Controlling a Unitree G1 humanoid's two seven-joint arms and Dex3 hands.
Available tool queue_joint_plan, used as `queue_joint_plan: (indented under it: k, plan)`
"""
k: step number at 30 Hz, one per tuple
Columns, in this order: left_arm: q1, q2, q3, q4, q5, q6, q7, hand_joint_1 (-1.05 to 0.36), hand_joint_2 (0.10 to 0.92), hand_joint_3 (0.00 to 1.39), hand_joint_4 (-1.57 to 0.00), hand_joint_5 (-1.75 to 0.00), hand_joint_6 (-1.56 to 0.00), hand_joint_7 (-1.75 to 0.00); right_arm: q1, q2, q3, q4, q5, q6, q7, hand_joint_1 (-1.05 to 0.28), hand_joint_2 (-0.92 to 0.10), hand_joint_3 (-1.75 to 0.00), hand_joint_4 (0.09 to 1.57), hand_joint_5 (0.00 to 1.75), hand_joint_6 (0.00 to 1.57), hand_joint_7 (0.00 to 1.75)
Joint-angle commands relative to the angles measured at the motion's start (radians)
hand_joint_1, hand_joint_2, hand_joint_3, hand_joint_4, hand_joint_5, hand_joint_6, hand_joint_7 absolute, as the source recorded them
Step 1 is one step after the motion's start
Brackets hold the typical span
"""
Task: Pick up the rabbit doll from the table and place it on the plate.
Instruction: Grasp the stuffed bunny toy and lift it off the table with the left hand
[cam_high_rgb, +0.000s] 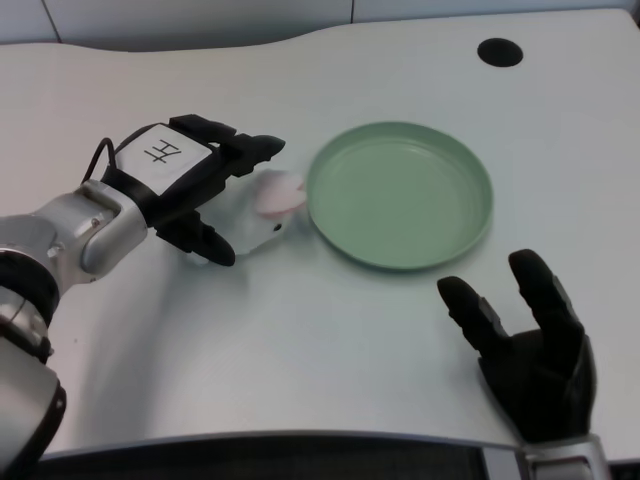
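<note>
The rabbit doll (268, 208), white with a pink ear, lies on the table right against the left rim of the green plate (470, 235). My left hand (190, 185) reaches over it from the left. Its upper fingers (252, 150) stretch out above the doll's far side and its thumb (205, 242) lies at the doll's near left edge. The fingers bracket the doll but look extended rather than closed around it. The hand hides the doll's left part. Nothing lies inside the plate.
My right hand (530, 345) hovers palm up at the near right, fingers apart. A round black hole (500, 52) sits in the tabletop at the far right. The table's near edge (300, 440) runs along the bottom.
</note>
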Motion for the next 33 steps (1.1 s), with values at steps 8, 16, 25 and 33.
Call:
queue_joint_plan:
  k: [8, 16, 25, 33]
  plan:
    - [-0.025, -0.017, -0.053, 0.029, 0.003, 0.043, -0.041, -0.72, 0.792, 0.00, -0.58, -0.08, -0.44, -0.02, 0.052, 0.037, 0.027, -0.100, 0.023, 0.026, -0.016, -0.80, -0.92, -0.13, 0.93, 0.01, 0.88, 0.01]
    - [-0.020, -0.048, -0.121, 0.047, 0.041, 0.101, -0.001, -0.41, 0.768, 0.00, -0.87, -0.10, -0.78, -0.04, 0.055, 0.033, 0.028, -0.102, 0.051, 0.018, 0.037, -0.77, -0.92, -0.16, 0.90, 0.00, 0.85, 0.00]
    - [-0.020, -0.097, -0.127, 0.068, 0.014, 0.138, 0.009, -0.36, 0.772, 0.00, -0.92, -0.10, -0.85, -0.03, 0.069, 0.028, 0.037, -0.126, 0.061, 0.028, 0.042, -0.78, -0.92, -0.17, 0.90, 0.00, 0.86, 0.01]
    - [-0.019, -0.123, -0.086, 0.061, -0.044, 0.091, 0.029, -0.22, 0.909, 0.03, -1.09, -0.22, -1.07, -0.09, 0.082, 0.027, 0.036, -0.145, 0.076, 0.049, 0.051, -0.76, -0.92, -0.18, 0.90, 0.01, 0.86, 0.01]
